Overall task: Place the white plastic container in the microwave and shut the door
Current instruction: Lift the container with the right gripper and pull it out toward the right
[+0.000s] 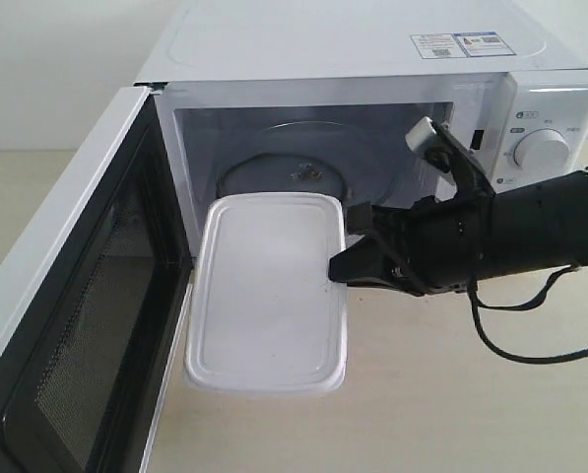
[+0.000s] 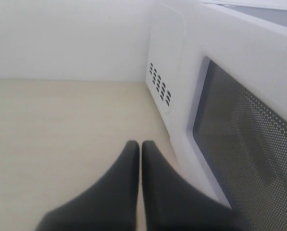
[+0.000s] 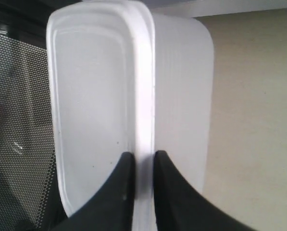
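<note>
The white plastic container (image 1: 269,291) hangs tilted in front of the microwave (image 1: 372,89) opening, its far end just over the sill. My right gripper (image 1: 341,251) is shut on the container's right rim; in the right wrist view the black fingers pinch the lid edge of the container (image 3: 95,96) at the gripper (image 3: 143,161). The door (image 1: 72,325) stands wide open at the left, mesh window facing inward. The glass turntable (image 1: 284,163) is bare inside. My left gripper (image 2: 140,147) is shut on nothing, beside the door's outer face (image 2: 249,139).
The microwave's dial (image 1: 542,150) and control panel sit right of the cavity, just behind my right arm (image 1: 530,227). A black cable (image 1: 540,335) loops under that arm. Light wooden tabletop (image 1: 451,414) spreads in front and to the right.
</note>
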Controlling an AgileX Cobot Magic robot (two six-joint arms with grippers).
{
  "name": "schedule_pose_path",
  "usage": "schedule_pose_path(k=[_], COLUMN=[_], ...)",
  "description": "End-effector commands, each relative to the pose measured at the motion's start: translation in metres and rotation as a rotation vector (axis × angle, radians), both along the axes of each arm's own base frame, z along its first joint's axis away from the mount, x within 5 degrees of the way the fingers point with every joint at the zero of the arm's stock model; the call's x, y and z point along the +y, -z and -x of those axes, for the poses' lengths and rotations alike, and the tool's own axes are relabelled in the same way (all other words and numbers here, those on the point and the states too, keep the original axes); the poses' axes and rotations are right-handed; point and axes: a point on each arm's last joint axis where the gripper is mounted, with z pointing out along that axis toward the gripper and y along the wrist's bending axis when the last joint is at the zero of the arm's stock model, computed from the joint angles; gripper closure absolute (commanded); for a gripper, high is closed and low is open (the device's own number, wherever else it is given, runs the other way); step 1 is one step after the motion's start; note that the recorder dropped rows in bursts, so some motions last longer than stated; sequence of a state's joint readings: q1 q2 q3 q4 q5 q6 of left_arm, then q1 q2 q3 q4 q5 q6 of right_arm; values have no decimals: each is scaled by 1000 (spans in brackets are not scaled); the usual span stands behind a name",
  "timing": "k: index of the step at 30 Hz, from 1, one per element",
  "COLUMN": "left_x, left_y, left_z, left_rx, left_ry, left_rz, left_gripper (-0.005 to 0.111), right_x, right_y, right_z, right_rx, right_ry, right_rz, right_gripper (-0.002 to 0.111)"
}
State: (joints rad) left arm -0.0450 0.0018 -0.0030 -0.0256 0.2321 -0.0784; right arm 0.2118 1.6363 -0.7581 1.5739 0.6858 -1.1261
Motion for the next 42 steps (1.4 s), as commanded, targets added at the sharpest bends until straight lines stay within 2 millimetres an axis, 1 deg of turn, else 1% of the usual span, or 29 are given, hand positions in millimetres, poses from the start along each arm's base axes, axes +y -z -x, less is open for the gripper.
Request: schedule_pose_path(k=[1,5,10,15,22,27,30,32,37,42], left_x=[0,0,0,0,0,0,0,0,0,0], left_y=[1,1,1,1,1,1,1,1,1,1], left_z=[0,0,0,0,0,0,0,0,0,0], left_rx=[1,1,1,1,1,1,1,1,1,1], left_ry=[-4,-4,-4,-4,-4,-4,-4,-4,-4,-4], left_rz=[9,9,9,9,9,9,9,9,9,9], left_gripper=[103,103,103,103,103,103,103,103,103,103], right_x=[-8,-18,-22,-26,-32,-32,-37,-39,-40,-47], right_y=[-16,-28,-39,-38,-37,-31,-24,-23,-18,-24], right_z=[13,31,58,85,113,134,141,142,144,148], right_rx=[-25,-83,-115,-125,-155,-165,-162,-168,-78,-86], right_ry=[83,159,158,161,161,105,139,160,194,278], right_rz=[-4,7,-33,-63,-78,-105,-76,-66,-64,-67], right_gripper=[108,108,108,108,108,108,108,108,108,108])
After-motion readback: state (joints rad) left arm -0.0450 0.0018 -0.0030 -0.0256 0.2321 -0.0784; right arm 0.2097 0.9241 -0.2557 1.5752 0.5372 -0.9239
